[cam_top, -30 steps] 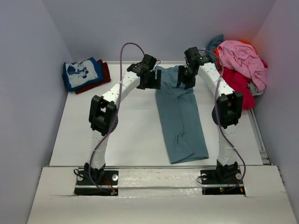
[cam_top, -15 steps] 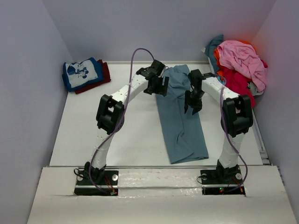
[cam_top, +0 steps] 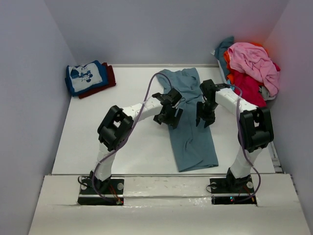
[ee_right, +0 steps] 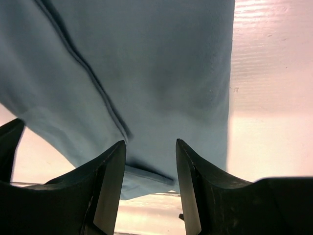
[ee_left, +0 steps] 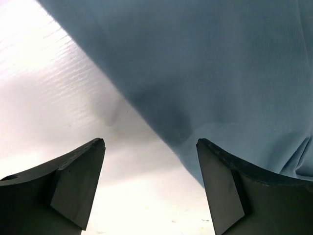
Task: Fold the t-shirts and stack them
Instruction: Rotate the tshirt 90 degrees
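A plain slate-blue t-shirt (cam_top: 191, 142) lies as a long narrow strip down the middle of the white table (cam_top: 132, 147). My left gripper (cam_top: 169, 119) hovers at the strip's left edge about halfway along. It is open wide, and in the left wrist view the cloth edge (ee_left: 220, 58) runs diagonally ahead of the left gripper (ee_left: 149, 143), which holds nothing. My right gripper (cam_top: 202, 120) is at the strip's right side. In the right wrist view the right gripper (ee_right: 150, 143) stands open over the t-shirt (ee_right: 156, 58), apart from it.
A folded blue tee with white cartoon print (cam_top: 87, 76) lies on a dark red one (cam_top: 108, 78) at the far left. A loose heap of pink (cam_top: 252, 61), red (cam_top: 252, 88), orange and teal tees fills the far right corner. Grey walls enclose the table.
Both arms have drawn back from the shirt's far end to its middle, one on each side. The far end now lies rumpled. The right jaws have narrowed a little.
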You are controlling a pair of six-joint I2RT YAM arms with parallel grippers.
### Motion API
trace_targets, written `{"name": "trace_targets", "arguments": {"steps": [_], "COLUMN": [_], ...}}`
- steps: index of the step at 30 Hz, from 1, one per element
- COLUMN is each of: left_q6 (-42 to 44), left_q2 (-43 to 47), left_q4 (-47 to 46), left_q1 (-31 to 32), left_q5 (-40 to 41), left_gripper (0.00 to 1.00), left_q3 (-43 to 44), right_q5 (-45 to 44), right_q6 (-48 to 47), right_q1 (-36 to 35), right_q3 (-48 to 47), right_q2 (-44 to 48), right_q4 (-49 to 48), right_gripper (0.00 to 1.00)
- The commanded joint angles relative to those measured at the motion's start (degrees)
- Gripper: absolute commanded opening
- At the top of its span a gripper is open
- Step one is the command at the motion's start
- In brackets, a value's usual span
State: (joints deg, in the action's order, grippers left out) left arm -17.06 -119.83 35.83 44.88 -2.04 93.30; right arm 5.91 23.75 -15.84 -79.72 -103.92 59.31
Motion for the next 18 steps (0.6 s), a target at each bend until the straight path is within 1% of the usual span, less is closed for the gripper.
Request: {"name": "trace_targets", "arguments": {"steps": [1, 2, 3, 5, 8, 10, 11, 14, 15, 16, 18], "left_q6": [-0.96, -0.96, -1.05, -0.96, -0.43, 0.09, 0.53, 1.94, 2.38, 2.82, 3.61], "left_q2": [4.69, 4.52, 4.08, 3.55, 2.67, 2.06, 1.97, 2.23, 2.23, 1.88, 1.18], "left_q4": [0.55, 0.90, 1.86, 3.27, 5.38, 5.74, 6.09, 5.21, 4.95, 4.86, 4.77], "left_q1": [0.02, 0.03, 0.03, 0.03, 1.25, 1.87, 3.18, 3.98, 4.68, 4.69, 5.30], "left_q5": [1.52, 1.69, 4.13, 6.60, 10.12, 11.00, 12.66, 13.38, 13.21, 12.77, 11.89], "left_gripper": [0.88, 0.88, 0.88, 0.88, 0.88, 0.88, 0.88, 0.88, 0.86, 0.79, 0.78], "left_q3": [-2.15, -1.81, -1.37, 0.21, 3.20, 4.61, 6.09, 8.47, 9.00, 9.88, 10.68], "right_q5": [0.77, 0.94, 1.12, 1.21, 0.24, 0.06, 0.06, 0.06, 0.06, 0.06, 0.15], "right_q6": [0.16, 0.16, 0.16, -0.02, 0.07, 0.16, 0.25, 0.07, 0.07, -0.02, 0.07], "right_q1": [-0.34, -0.34, -0.86, -0.86, -0.86, -0.86, -0.86, -0.86, -0.86, -0.86, -0.86], "right_q3": [3.52, 3.87, 4.40, 4.93, 4.75, 4.40, 3.70, 3.35, 3.35, 3.43, 3.61], "right_q2": [1.97, 1.70, 0.92, 0.21, -0.41, 0.12, 0.47, 0.65, 0.47, 0.47, 0.30], "right_q4": [-3.40, -3.76, -4.20, -5.25, -5.69, -5.78, -5.35, -4.91, -4.82, -4.99, -5.17], "right_gripper": [0.51, 0.48, 0.45, 0.43, 0.43, 0.43, 0.43, 0.43, 0.43, 0.43, 0.43]}}
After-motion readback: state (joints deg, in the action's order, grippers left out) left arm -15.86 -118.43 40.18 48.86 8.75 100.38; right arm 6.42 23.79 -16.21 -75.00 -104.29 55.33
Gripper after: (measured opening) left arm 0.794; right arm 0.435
